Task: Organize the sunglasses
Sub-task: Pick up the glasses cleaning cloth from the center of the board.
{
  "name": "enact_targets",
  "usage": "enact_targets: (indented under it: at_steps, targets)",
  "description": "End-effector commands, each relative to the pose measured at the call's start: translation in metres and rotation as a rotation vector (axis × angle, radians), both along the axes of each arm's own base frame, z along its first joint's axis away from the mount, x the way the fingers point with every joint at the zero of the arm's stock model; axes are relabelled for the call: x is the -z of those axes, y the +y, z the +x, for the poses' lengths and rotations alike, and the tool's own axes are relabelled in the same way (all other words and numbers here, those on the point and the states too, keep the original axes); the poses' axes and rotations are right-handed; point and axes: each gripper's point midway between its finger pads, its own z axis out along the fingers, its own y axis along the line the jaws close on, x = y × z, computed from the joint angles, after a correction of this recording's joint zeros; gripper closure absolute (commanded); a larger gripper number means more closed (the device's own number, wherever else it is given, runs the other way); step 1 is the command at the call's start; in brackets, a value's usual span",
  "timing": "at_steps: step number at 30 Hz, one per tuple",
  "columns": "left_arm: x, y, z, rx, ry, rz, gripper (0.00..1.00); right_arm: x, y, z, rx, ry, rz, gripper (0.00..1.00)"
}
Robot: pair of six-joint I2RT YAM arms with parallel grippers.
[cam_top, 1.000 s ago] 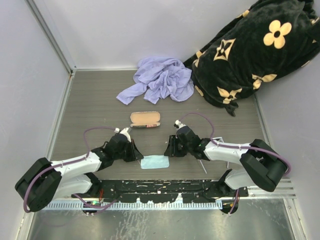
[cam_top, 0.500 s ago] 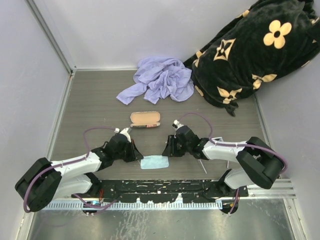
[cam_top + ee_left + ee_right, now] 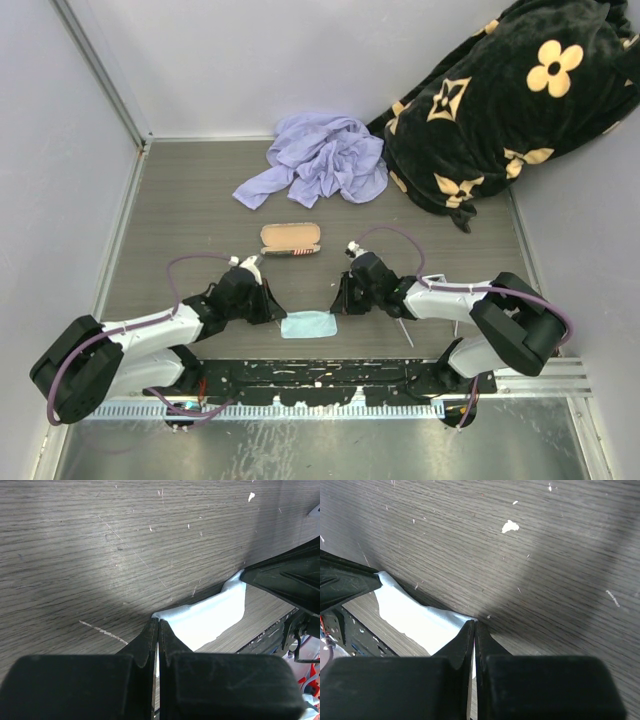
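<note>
A small light-blue cloth lies flat near the table's front edge. My left gripper is shut on its left far corner, and the left wrist view shows the jaws closed on the cloth's edge. My right gripper is shut on its right far corner, with the cloth pinched at the tips. A thin white arm, seemingly of the sunglasses, pokes out beside my right arm; the rest is hidden. The red-and-white case lies open behind the cloth.
A crumpled lavender cloth lies at the back centre. A big black blanket with tan flowers fills the back right. Grey walls close the left and back sides. A black rail runs along the front.
My right wrist shifted slightly left. The cloth, the case and my left arm have not visibly moved.
</note>
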Motion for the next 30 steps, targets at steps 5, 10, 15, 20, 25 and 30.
enact_targets:
  at_steps: [5, 10, 15, 20, 25, 30]
  targets:
    - [-0.016, -0.006, 0.009, -0.010, -0.041, -0.026, 1.00, -0.021, 0.005, 0.014, 0.018, -0.076, 0.037, 1.00]
    - [-0.032, -0.006, 0.019, -0.051, -0.081, -0.041, 1.00, -0.034, 0.011, 0.022, 0.023, -0.119, 0.069, 1.00]
    - [-0.044, -0.001, 0.032, -0.103, -0.127, -0.023, 1.00, -0.045, 0.016, 0.034, 0.047, -0.161, 0.078, 1.00]
    - [-0.048, -0.001, 0.041, -0.116, -0.148, 0.001, 1.00, -0.056, 0.023, 0.050, 0.067, -0.193, 0.091, 1.00]
    - [-0.054, -0.002, 0.051, -0.132, -0.169, 0.016, 1.00, -0.069, 0.032, 0.066, 0.069, -0.226, 0.108, 1.00]
    - [-0.066, 0.007, 0.069, -0.175, -0.205, 0.037, 1.00, -0.078, 0.039, 0.084, 0.065, -0.245, 0.118, 1.00]
